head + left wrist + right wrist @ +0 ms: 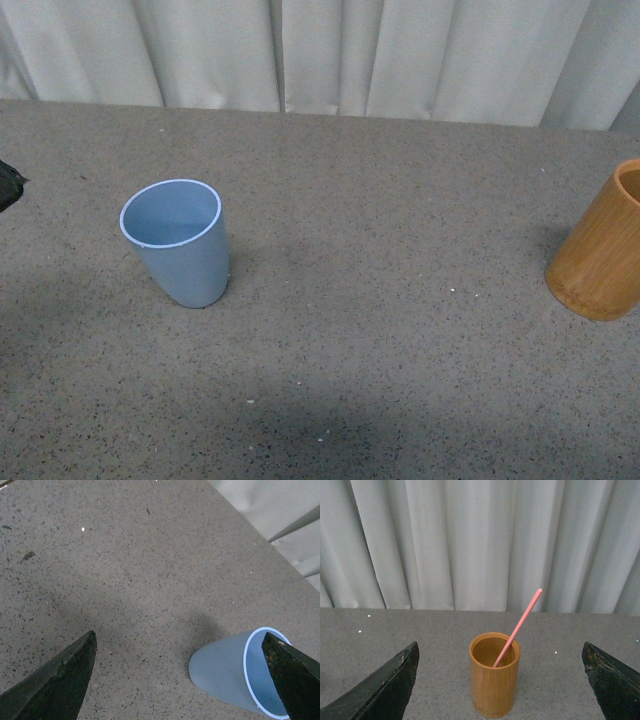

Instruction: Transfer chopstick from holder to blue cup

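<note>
The light blue cup (178, 240) stands upright and empty on the grey table, left of middle; it also shows in the left wrist view (235, 674). The orange-brown holder (604, 245) stands at the right edge of the front view, cut off by the frame. In the right wrist view the holder (494, 676) holds one salmon-pink chopstick (519, 626) that leans out over its rim. My left gripper (180, 672) is open and empty, above the table beside the cup. My right gripper (501, 675) is open, facing the holder, apart from it. In the front view the chopstick is not visible.
White curtains (330, 50) hang behind the table's far edge. The speckled grey tabletop (400, 330) stretches between the cup and the holder. A dark part of the left arm (8, 185) shows at the front view's left edge.
</note>
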`<state>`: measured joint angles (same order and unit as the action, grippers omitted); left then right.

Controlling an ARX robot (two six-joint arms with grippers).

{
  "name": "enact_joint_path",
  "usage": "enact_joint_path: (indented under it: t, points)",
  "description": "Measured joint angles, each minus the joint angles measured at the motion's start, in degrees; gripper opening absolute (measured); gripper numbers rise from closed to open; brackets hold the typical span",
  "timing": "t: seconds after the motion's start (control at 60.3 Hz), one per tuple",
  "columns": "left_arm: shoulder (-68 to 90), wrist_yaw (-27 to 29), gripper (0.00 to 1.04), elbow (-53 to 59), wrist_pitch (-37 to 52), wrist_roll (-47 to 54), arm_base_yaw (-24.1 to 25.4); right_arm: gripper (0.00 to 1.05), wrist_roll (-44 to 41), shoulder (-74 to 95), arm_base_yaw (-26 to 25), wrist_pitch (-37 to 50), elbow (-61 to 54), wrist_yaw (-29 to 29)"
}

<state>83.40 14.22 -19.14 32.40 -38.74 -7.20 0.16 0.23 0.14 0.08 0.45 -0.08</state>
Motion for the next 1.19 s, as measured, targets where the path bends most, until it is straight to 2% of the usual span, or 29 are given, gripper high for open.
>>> enact_joint_path:
  t: [0.398,1.194]
  points:
    - [7.98,-2.16,0.98,-8.17,-6.03,-1.25,-5.01,0.95,-0.02,0.0,0.0,0.0,0.0,0.0]
    - [16.96,-0.2,0.98,-12.63,-7.26,-2.71,-6.43,0.95,0.0,0.0,0.0,0.0,0.0,-0.02]
